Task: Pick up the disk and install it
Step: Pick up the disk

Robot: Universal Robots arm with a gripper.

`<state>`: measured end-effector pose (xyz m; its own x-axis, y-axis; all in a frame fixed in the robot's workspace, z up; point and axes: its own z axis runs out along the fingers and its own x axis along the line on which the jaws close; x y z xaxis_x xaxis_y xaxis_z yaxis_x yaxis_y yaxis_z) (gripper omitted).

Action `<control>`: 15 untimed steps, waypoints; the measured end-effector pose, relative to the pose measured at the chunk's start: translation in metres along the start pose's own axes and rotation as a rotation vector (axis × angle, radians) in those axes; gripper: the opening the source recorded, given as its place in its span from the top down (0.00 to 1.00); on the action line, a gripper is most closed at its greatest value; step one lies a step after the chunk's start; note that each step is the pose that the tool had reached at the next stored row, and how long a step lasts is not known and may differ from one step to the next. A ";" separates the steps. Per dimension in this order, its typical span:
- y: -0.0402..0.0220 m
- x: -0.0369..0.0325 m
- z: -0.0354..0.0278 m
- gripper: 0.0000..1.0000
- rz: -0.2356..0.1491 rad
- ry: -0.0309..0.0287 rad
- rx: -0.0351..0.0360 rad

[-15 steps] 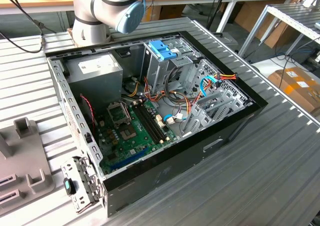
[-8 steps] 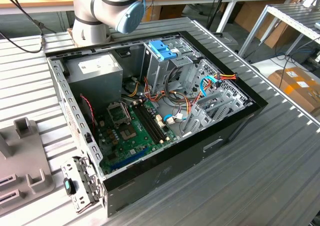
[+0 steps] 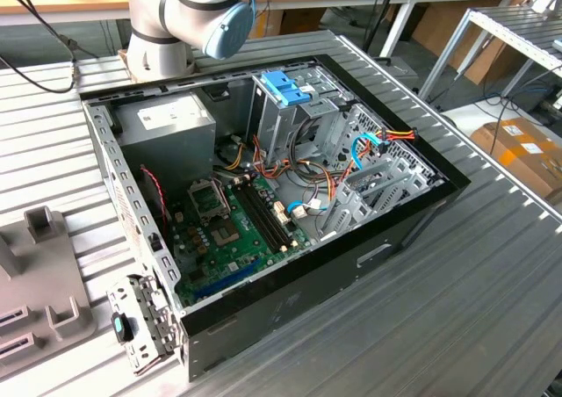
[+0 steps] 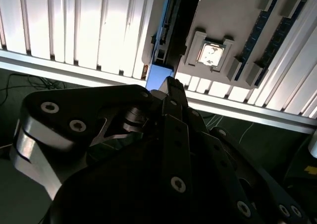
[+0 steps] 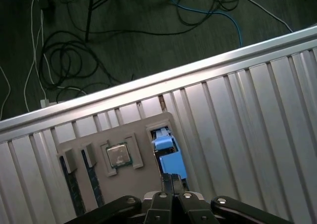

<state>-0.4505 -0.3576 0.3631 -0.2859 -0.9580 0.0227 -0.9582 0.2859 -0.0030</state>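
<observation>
The disk [image 5: 167,152] stands on edge in a slot of a grey fixture [image 5: 99,184]; what shows is its blue plastic frame, seen in the second wrist view as the disk's blue edge [image 4: 158,78]. My gripper [image 5: 171,180] hangs right over that blue edge with its two black fingers drawn together. In the second wrist view the gripper [image 4: 171,87] sits just beside the blue frame. Whether the tips touch the disk I cannot tell. The open computer case [image 3: 413,212] lies on the ribbed table in the exterior view.
The fixture also carries a processor chip [image 5: 119,156] and memory sticks [image 5: 72,184]. Inside the case are a metal cage with a blue top [image 3: 285,90], a grey power-supply box [image 3: 167,120] and a green motherboard [image 3: 224,230]. The table edge [image 5: 148,85] has cables on the floor beyond it.
</observation>
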 end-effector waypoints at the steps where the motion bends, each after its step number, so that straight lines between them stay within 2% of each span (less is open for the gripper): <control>1: 0.0000 0.0000 0.0000 0.89 -0.005 0.0000 0.0002; 15: -0.0004 -0.0004 0.0000 0.89 -0.100 -0.0002 0.0024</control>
<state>-0.4499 -0.3573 0.3630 -0.1893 -0.9817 0.0229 -0.9819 0.1893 -0.0031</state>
